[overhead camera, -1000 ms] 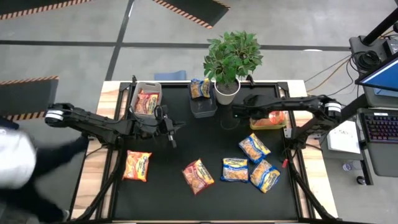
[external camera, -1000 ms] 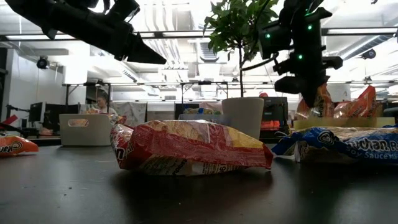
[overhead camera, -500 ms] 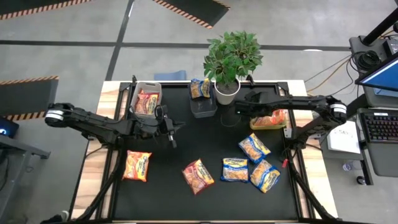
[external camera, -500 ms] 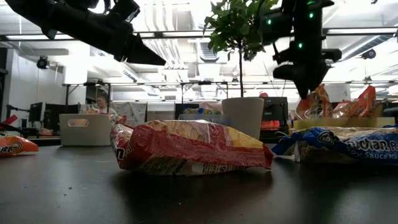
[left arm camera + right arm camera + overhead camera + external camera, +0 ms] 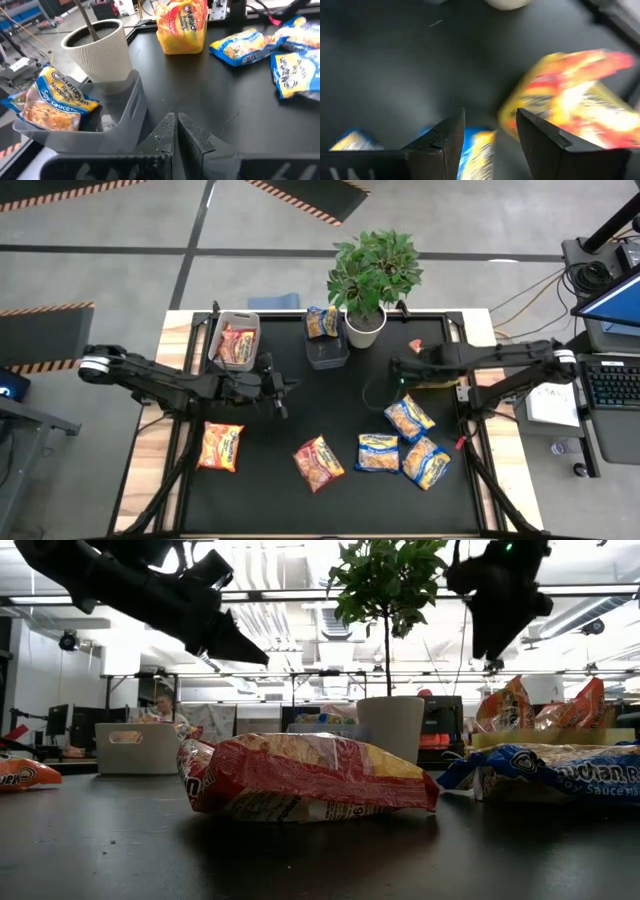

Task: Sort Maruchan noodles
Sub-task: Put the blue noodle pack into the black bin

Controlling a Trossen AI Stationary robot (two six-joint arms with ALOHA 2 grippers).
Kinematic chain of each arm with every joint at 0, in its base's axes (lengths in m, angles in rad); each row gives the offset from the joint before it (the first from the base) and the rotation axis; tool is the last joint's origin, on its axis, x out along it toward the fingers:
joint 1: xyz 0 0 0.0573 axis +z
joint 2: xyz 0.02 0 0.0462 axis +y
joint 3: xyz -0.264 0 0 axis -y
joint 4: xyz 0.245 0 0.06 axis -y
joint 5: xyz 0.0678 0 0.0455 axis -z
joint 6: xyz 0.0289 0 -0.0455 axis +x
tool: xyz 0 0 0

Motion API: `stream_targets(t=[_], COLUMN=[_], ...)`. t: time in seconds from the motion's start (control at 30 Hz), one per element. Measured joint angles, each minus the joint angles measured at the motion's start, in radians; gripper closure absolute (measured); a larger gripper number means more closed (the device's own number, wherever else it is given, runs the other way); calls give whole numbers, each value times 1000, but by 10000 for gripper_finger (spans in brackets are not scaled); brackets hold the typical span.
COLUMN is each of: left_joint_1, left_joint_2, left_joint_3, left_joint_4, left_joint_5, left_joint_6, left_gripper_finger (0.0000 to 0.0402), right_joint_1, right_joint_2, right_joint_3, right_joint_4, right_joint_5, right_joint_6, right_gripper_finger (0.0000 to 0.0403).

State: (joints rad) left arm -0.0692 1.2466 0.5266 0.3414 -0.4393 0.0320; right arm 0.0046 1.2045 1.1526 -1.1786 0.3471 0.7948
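Several Maruchan noodle packets lie flat on the black table: an orange one (image 5: pixel 221 446), a red one (image 5: pixel 319 463) and three blue-and-yellow ones (image 5: pixel 379 452) (image 5: pixel 409 418) (image 5: pixel 425 462). More packets sit in the bins: a red one in the grey bin (image 5: pixel 235 340), a blue-and-yellow one (image 5: pixel 50 102) in the dark bin (image 5: pixel 326 350), and orange ones (image 5: pixel 182 20) in the yellow-green bin (image 5: pixel 540 738). My right gripper (image 5: pixel 490 135) hangs open and empty above the table beside that bin. My left gripper (image 5: pixel 175 131) is shut and empty, hovering left of the dark bin.
A potted plant in a white pot (image 5: pixel 365 325) stands at the far edge between the dark bin and the yellow-green bin. My right arm (image 5: pixel 480 358) covers most of the yellow-green bin from above. Bare black table lies between the two grippers.
My right gripper has risen and drawn back toward the table's right and near side, away from the plant pot. The packets have not moved.
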Motion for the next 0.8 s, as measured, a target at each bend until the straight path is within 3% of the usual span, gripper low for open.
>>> stream_targets(t=[0.1, 0.23, 0.5, 0.8], left_joint_1=[-2, -7, -62, -69], left_joint_2=[5, 17, 49, 69], left_joint_3=[0, 0, 1, 1], left_joint_4=[32, 140, 334, 340], left_joint_5=[0, 4, 8, 7], left_joint_6=[-38, -118, -174, -196], left_gripper_finger=[402, 402, 402, 402], right_joint_1=[88, 173, 166, 158], right_joint_2=[9, 23, 18, 18], right_joint_3=[-19, -64, -140, -160], right_joint_4=[40, 150, 661, 705], right_joint_5=[-67, -60, -79, -85], right_joint_6=[-29, -132, -522, -605], right_gripper_finger=[250, 272, 315, 339])
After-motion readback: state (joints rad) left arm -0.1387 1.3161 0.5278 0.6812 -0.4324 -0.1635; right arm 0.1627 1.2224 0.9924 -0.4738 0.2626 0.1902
